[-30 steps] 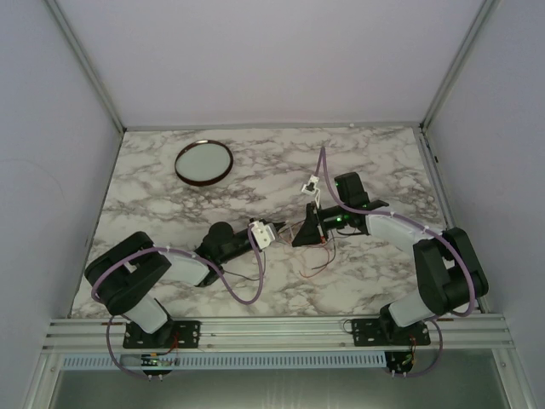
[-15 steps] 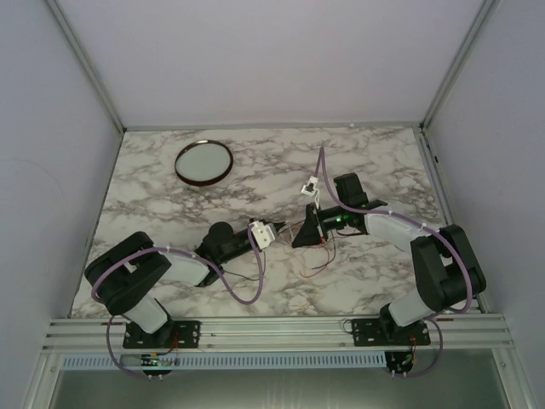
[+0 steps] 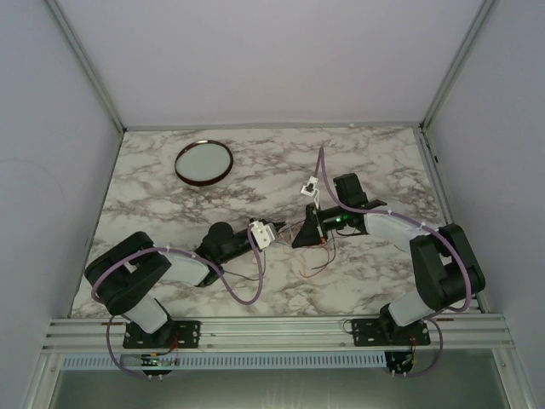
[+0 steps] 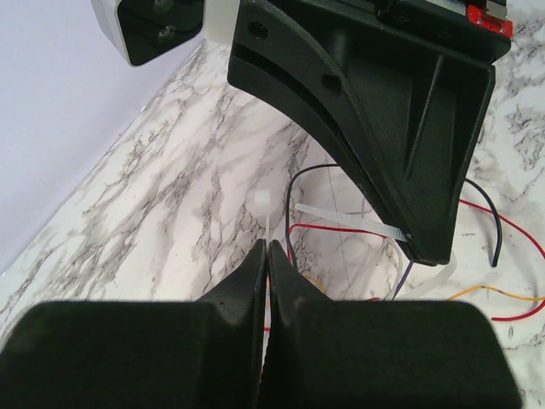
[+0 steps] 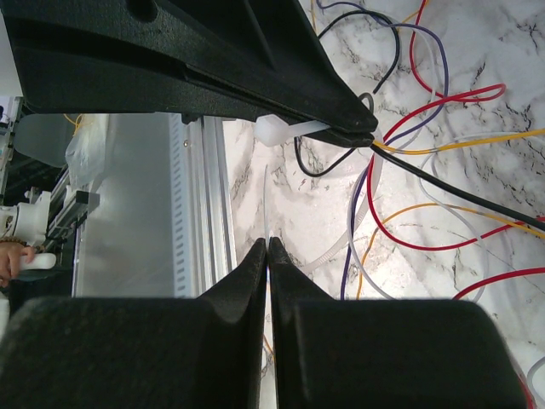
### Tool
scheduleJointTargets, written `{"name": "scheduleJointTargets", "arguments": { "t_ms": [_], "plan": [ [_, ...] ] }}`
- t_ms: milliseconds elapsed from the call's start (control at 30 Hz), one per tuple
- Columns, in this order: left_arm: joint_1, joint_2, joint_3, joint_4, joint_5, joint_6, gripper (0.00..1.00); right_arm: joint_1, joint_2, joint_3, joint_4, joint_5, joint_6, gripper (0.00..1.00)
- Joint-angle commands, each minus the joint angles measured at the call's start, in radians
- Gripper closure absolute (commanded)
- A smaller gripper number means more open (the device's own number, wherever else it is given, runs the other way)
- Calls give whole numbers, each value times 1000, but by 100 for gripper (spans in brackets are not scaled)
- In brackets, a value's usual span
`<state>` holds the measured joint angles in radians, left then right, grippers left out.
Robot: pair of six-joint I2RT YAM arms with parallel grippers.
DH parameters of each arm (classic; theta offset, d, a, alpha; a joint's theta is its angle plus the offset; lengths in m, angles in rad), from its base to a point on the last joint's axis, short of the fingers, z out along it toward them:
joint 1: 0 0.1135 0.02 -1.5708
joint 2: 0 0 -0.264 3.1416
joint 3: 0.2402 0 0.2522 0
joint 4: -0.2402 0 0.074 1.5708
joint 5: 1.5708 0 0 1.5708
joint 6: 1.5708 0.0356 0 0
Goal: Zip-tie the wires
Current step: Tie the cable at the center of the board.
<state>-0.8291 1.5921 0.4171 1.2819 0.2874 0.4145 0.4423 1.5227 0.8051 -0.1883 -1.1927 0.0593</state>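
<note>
Threading step, I judge: left gripper (image 4: pixel 266 245) jaws closed on the zip tie (image 4: pixel 349 220) below its head, right gripper (image 5: pixel 266 241) jaws closed on its tail, mid-frame above the wires (image 5: pixel 460 186); next calls for feeding tail into head.

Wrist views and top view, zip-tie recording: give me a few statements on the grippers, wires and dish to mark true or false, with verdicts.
1. The left gripper and the right gripper are both shut. True.
2. The left gripper pinches a white zip tie. True.
3. The wires lie in the dish. False: they lie on the marble table under the grippers, apart from the dish.
4. Every wire is black. False: red, yellow and purple ones show too.
</note>
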Motion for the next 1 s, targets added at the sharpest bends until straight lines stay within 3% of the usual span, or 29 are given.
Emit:
{"name": "scheduleJointTargets", "arguments": {
  "t_ms": [0, 967],
  "plan": [
    [-7, 2, -9, 65, 33, 3, 100, -11, 9, 44, 13, -36, -27, 100],
    [-15, 9, -11, 66, 31, 5, 100, -11, -1, 63, 13, -26, -25, 100]
  ]
}}
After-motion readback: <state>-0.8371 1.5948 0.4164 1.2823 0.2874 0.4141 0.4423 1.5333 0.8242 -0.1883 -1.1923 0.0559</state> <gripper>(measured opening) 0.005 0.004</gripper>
